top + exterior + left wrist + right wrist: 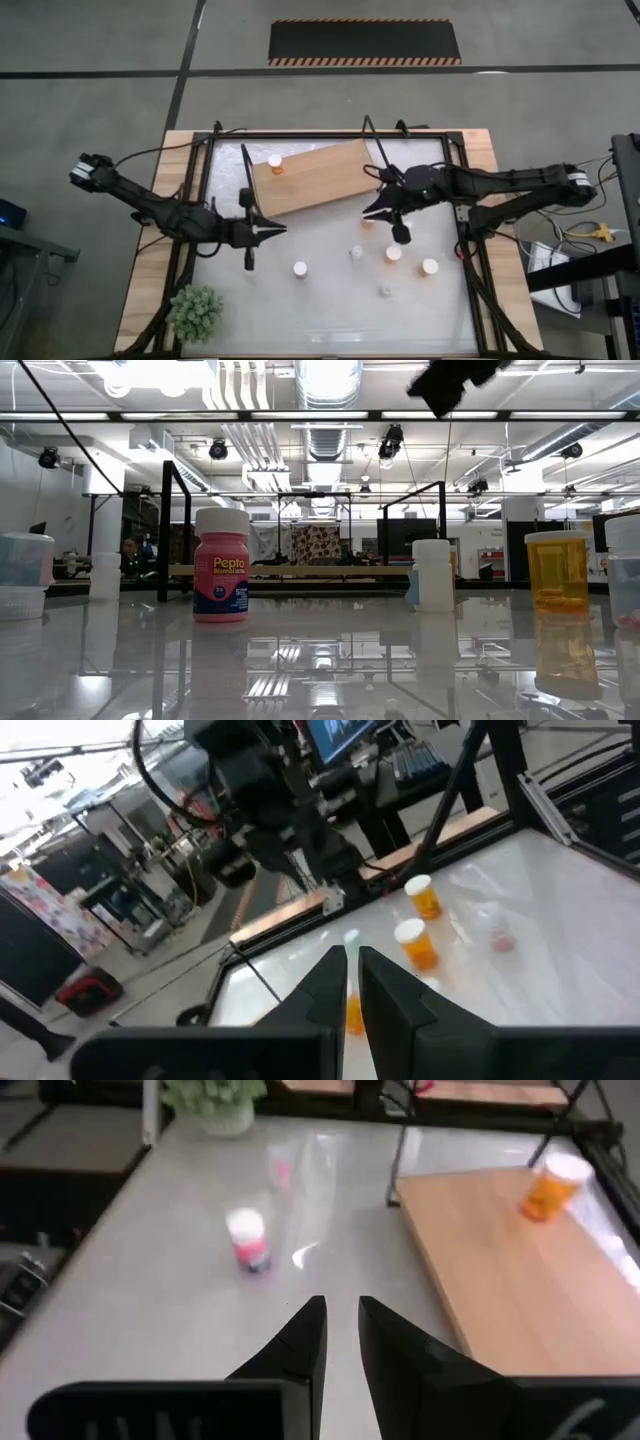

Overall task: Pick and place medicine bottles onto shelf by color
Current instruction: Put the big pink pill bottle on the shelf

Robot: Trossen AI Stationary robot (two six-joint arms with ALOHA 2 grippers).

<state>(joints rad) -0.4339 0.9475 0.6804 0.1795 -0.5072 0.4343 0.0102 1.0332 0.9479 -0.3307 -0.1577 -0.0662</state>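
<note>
Jaws of the right gripper [340, 1325] stand a narrow gap apart and empty, above the table [330, 310] beside the shelf [315, 175]; one orange bottle [552, 1185] stands on the shelf ahead of them, a pink bottle [248, 1240] on the table in front. Left gripper [350, 982] jaws are closed on nothing, with orange bottles [415, 942] beyond their tips.

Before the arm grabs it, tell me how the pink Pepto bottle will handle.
The pink bottle stands upright on a glossy tabletop, so a sideways nudge would probably slide it. It is taller than wide, so a high push may tip it, and once down its round body would likely roll. It looks like stiff plastic, unlikely to crush.
</note>
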